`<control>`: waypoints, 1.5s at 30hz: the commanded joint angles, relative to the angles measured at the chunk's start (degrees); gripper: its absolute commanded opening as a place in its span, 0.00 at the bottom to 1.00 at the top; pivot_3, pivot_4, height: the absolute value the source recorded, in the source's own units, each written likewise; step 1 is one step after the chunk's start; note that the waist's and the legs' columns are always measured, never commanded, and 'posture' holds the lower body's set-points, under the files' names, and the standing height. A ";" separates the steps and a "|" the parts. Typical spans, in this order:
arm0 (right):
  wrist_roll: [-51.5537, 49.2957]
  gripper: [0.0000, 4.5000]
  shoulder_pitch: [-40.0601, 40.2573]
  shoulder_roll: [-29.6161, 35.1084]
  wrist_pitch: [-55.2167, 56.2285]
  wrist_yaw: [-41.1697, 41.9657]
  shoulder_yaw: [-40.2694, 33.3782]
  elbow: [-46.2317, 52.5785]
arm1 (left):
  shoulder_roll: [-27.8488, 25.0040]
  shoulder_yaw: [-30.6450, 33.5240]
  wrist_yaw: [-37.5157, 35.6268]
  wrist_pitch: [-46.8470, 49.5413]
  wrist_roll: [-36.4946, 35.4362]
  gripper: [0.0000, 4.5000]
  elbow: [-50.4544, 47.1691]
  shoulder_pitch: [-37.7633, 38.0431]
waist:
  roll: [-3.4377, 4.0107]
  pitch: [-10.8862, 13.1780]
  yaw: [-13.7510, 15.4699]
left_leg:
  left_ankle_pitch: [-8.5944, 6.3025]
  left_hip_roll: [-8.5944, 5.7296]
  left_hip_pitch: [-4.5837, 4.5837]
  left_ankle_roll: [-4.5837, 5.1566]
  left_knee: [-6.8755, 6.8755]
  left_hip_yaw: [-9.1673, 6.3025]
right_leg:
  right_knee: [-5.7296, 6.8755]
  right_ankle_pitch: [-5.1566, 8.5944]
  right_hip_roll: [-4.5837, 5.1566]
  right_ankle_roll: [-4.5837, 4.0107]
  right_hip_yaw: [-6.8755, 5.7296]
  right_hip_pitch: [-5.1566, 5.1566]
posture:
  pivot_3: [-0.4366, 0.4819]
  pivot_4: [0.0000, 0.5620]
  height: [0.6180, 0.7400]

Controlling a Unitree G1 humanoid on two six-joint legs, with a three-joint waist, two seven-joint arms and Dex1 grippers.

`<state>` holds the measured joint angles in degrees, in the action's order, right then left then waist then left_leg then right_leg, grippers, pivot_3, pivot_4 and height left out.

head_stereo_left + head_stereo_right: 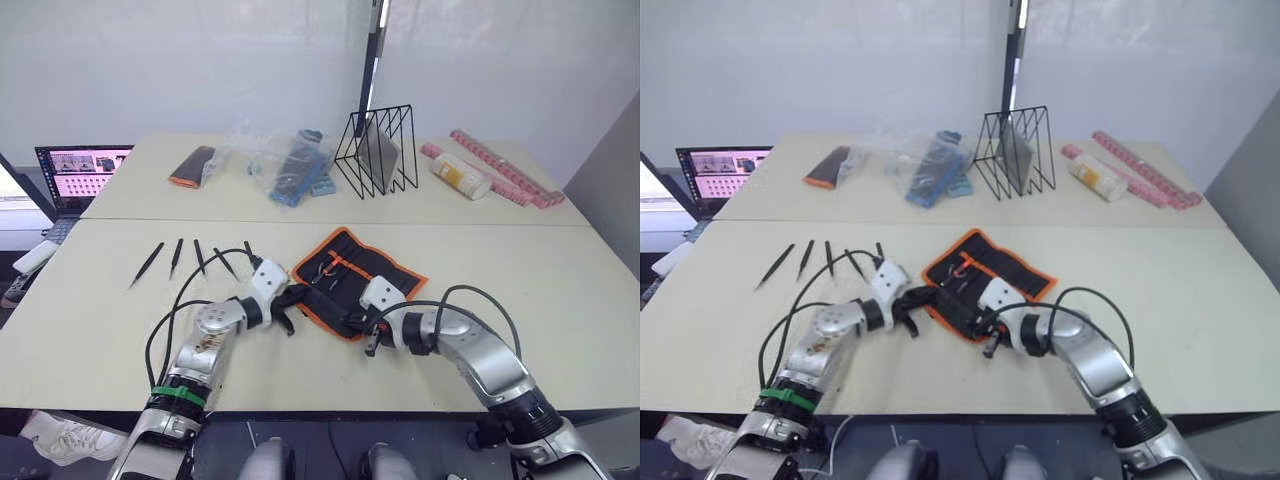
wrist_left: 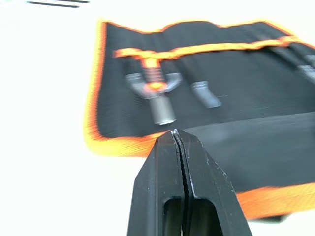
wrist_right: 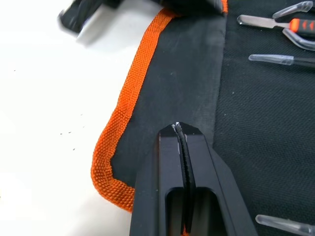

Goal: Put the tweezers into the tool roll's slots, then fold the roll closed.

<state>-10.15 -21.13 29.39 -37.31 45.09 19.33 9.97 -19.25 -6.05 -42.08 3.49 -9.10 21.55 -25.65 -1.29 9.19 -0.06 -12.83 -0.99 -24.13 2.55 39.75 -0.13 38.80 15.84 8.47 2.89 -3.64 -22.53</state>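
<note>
The tool roll (image 1: 372, 268) lies open on the table, black with orange trim, a few silver tools (image 2: 160, 98) tucked in its slots. Several slim black tweezers (image 1: 176, 257) lie in a row on the table left of the roll, apart from both grippers. My left gripper (image 1: 296, 296) is shut at the roll's left edge, its tips (image 2: 176, 135) just over the orange trim and lower flap. At the roll's near corner my right gripper (image 1: 352, 322) is shut too, its tips (image 3: 179, 129) over the black fabric beside the orange border (image 3: 130, 93).
At the back of the table stand a black wire rack (image 1: 380, 150), clear bags with blue items (image 1: 295, 165), a small black-and-orange pouch (image 1: 192, 165), a bottle (image 1: 460, 177) and a pink strip (image 1: 505, 165). A laptop (image 1: 80, 175) sits off the far left.
</note>
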 commanded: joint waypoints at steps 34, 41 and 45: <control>-9.01 0.00 -4.97 -2.80 12.11 10.51 -8.39 -6.17 | 4.25 -5.21 4.30 -9.95 9.44 0.01 9.04 0.62 | 0.11 0.03 0.71 | -0.03 0.00 -0.13 0.05 -0.02 0.02 | -0.48 0.01 0.01 0.10 -0.08 0.26 | 0.48 0.27 0.55; -4.13 0.00 -7.04 -6.48 19.09 10.09 -5.76 -17.31 | 4.62 -5.68 0.13 -0.21 6.72 0.01 8.04 0.82 | 0.14 0.01 0.78 | -0.07 -0.07 -0.06 0.11 -0.06 -0.02 | -0.60 0.01 0.01 0.11 -0.11 0.20 | 0.48 0.27 0.55; -3.12 0.00 -4.31 -6.95 23.78 11.92 -5.27 -20.45 | 3.52 -7.15 -0.99 2.94 8.13 0.01 7.29 0.87 | 0.19 -0.02 0.72 | -0.07 -0.06 -0.04 0.11 -0.07 -0.01 | -0.59 0.01 0.00 0.12 -0.11 0.22 | 0.48 0.27 0.55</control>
<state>-13.45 -26.24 22.44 -16.48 55.57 14.00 -10.72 -14.35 -10.43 -42.28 1.77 -3.85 24.46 -28.15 -1.10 9.16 0.66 -12.91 -1.05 -24.16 2.66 39.66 -0.14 38.20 15.85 8.47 3.01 -3.74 -22.30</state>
